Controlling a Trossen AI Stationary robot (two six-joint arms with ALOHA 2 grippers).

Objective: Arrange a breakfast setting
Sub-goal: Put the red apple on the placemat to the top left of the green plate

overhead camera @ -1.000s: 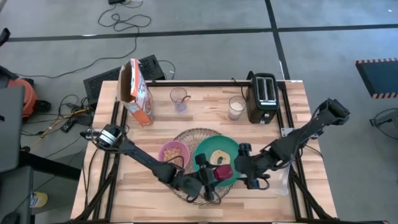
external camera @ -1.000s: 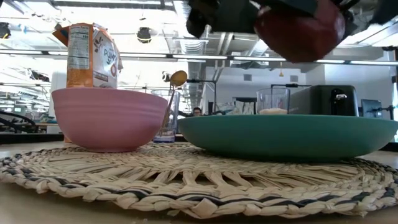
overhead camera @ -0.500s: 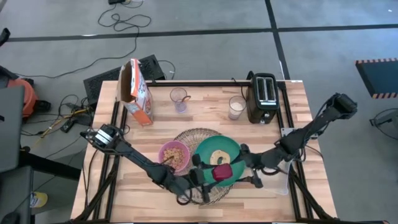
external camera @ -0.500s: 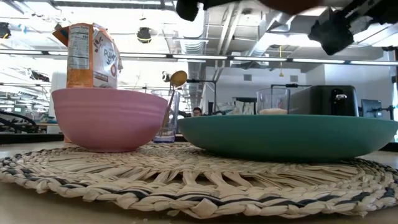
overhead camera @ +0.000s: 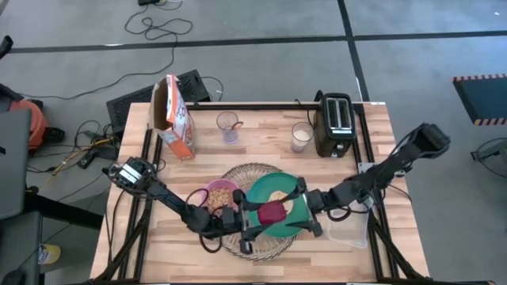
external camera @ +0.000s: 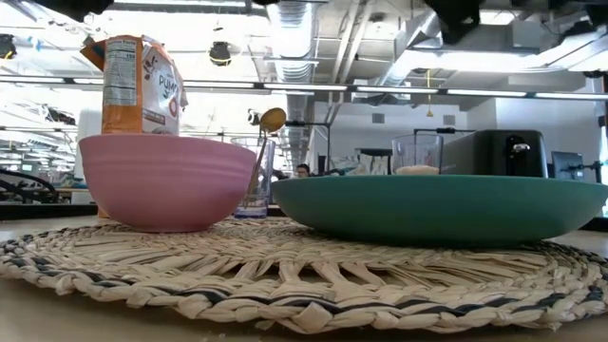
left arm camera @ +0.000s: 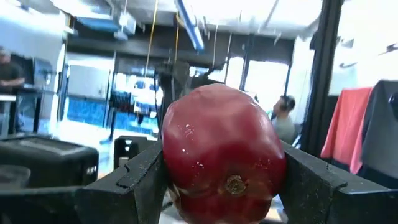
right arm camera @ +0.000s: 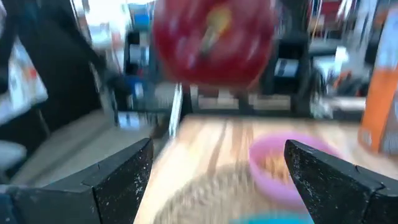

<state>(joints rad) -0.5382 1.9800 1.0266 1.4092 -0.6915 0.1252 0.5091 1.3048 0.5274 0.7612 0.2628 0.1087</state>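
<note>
Fruit [overhead camera: 272, 212], dark red and round, was held above the teal plate [overhead camera: 255, 192], over its 6 o'clock part, and it was not yet put down. One second before, it hung more toward the plate's 4 o'clock edge and showed low at the top of the low view; now it had left that view upward and had moved a little toward 9 o'clock over the plate. I judge from this that the carrying was not finished and that the release was still to come.

Left gripper [left arm camera: 221, 177] was clenched on the fruit, with a dark finger pressed on each side of it, about half open because the fruit is wide. Right gripper [right arm camera: 214, 168] stood at 3 o'clock of the plate, its jaws spread fully and holding nothing, pointed at the fruit.

On the plate, at 12 o'clock of the fruit, lay the bread ring [overhead camera: 279, 197]. Pink bowl [overhead camera: 215, 195] sat at 9 o'clock of the plate, both on the wicker mat [external camera: 285, 271]. Black toaster [overhead camera: 334, 123] stood well apart at 1 o'clock.
</note>
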